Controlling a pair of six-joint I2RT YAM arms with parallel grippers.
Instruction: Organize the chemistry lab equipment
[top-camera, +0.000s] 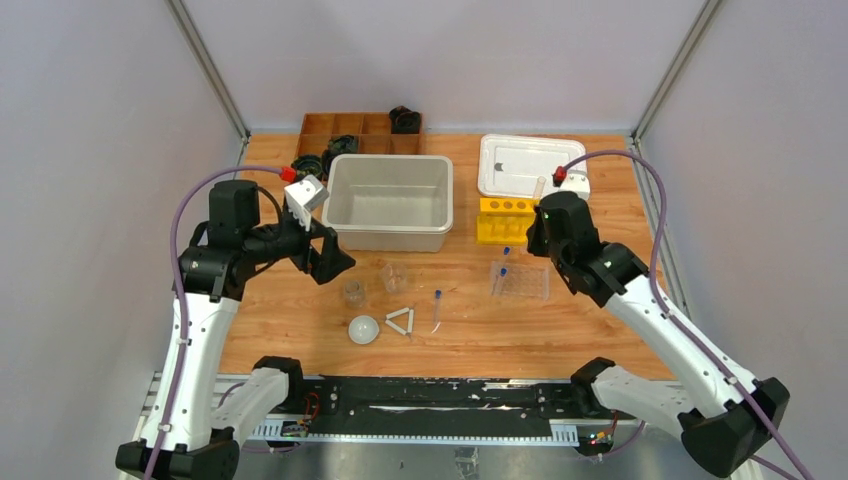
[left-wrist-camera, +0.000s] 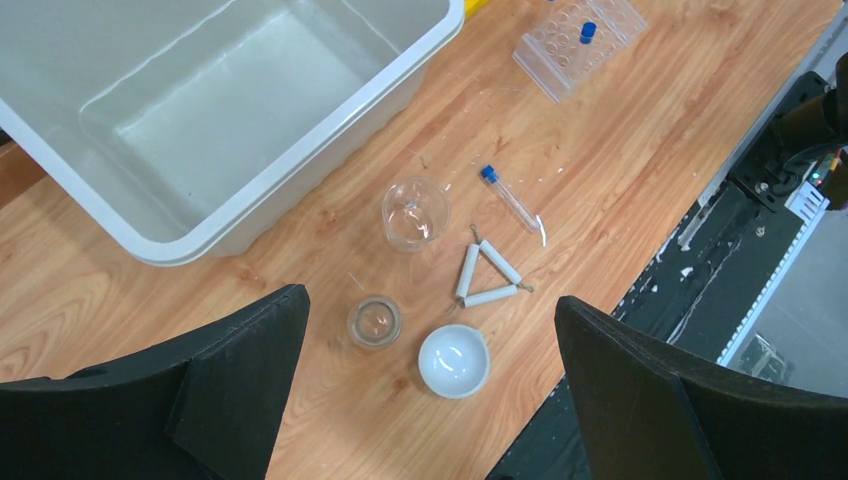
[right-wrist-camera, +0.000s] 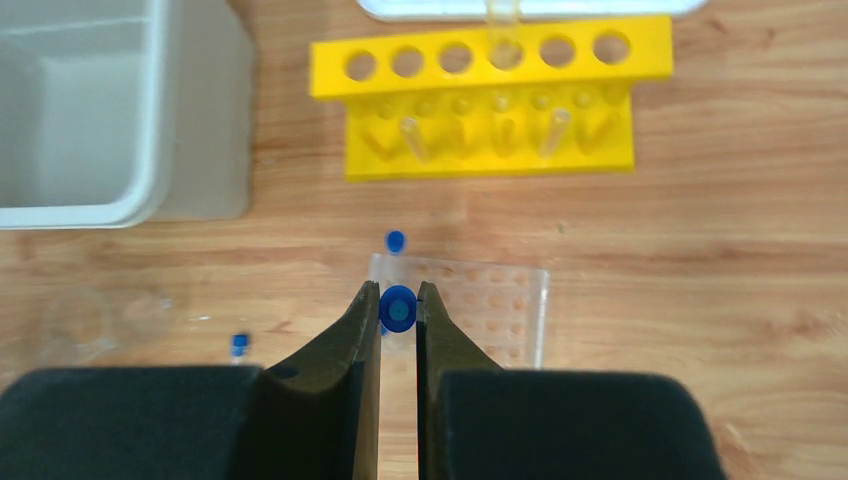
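Right fingers (right-wrist-camera: 362, 330) clench thin clear blue-capped tube (right-wrist-camera: 398, 308) over clear plastic rack (right-wrist-camera: 490, 305), 6 o'clock of yellow rack with round holes (right-wrist-camera: 480, 60); risk: misaligned descent misses hole, tube tilts, shoves rack.

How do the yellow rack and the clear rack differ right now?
The yellow rack is opaque; the clear rack is see-through. The yellow rack has one row of six large holes on top; the clear rack has a grid of many small ones. The yellow rack holds a clear tube; the clear rack holds a blue-capped tube, and the right gripper is shut on a second one over it. Both stand on the table.
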